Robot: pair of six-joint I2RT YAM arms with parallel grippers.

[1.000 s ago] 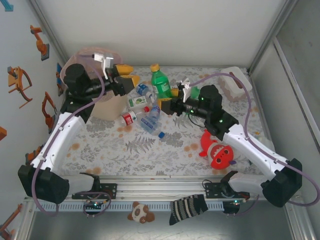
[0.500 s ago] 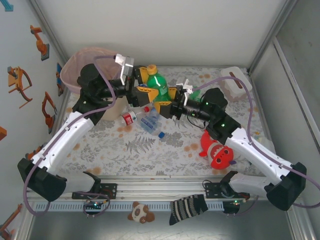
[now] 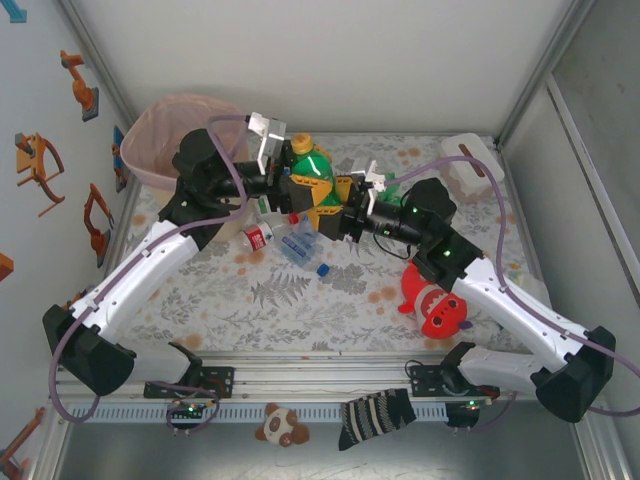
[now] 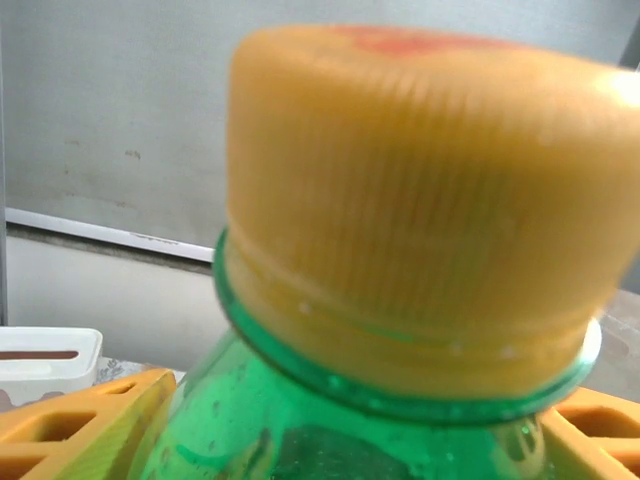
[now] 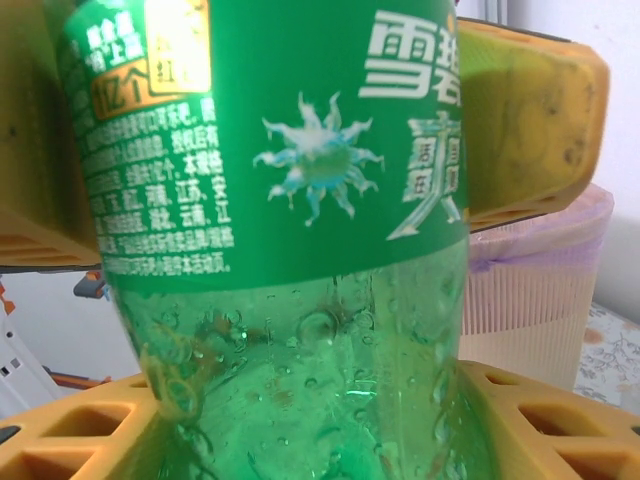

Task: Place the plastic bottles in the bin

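One green bottle [image 3: 310,165], several clear bottles [image 3: 300,246], one bin [image 3: 150,118], one red plush [image 3: 437,305]

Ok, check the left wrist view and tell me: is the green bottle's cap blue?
No, the cap on the green bottle is yellow-orange, sitting above a green neck ring.

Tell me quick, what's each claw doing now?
Left gripper: around the green bottle near its cap; grip cannot be told.
Right gripper: closed on the green bottle.

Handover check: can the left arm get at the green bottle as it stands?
Likely yes. The left gripper straddles the green bottle just below its yellow cap; the right gripper holds the body lower down, leaving the neck free.
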